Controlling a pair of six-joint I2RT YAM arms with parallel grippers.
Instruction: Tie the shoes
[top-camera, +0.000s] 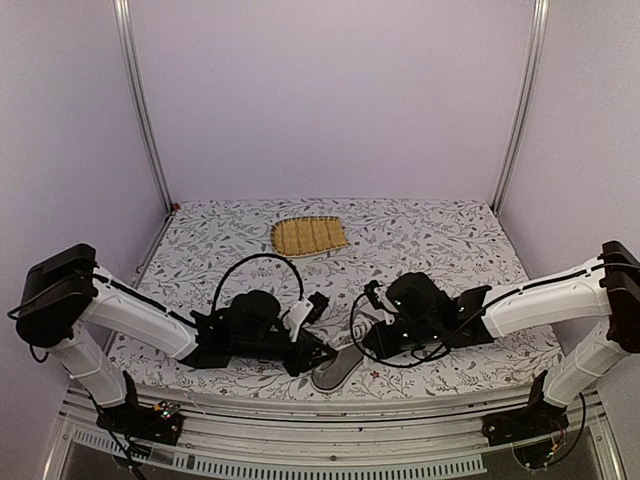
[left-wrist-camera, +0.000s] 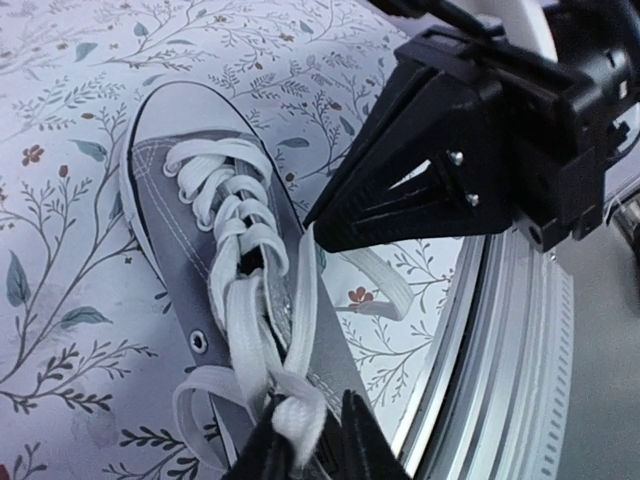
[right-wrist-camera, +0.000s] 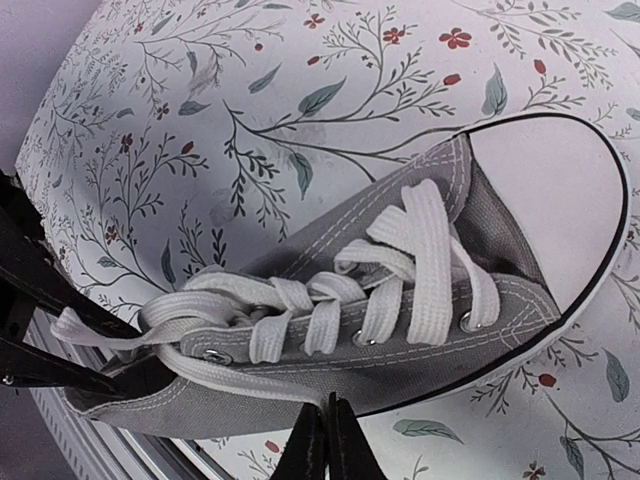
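We find the grey sneaker (right-wrist-camera: 340, 235) at the near edge of the counter (top-camera: 440, 235), between the two arms. Its heel end is closest to the metal front rail (left-wrist-camera: 520, 330) and its white toe cap (right-wrist-camera: 545, 190) is angled away from that rail, over the floral cloth. The white laces (right-wrist-camera: 400, 270) are threaded through the eyelets across the tongue, and their free strands trail off at the heel end.

The left hand (left-wrist-camera: 312, 445) sits at the ankle opening, its fingers slightly parted around a bunched strand of lace that rises between them. The right hand (right-wrist-camera: 326, 430) comes in from the opposite side, low against the shoe's flank. Its fingers are pressed together, and a strand running along the canvas ends at their tips, so we read it as pinching that strand. In the left wrist view, a loop of lace lies on the cloth just beside the right hand's tip.

Well apart from the shoe, toward the back of the counter, lies a yellow woven mat (top-camera: 310, 236).
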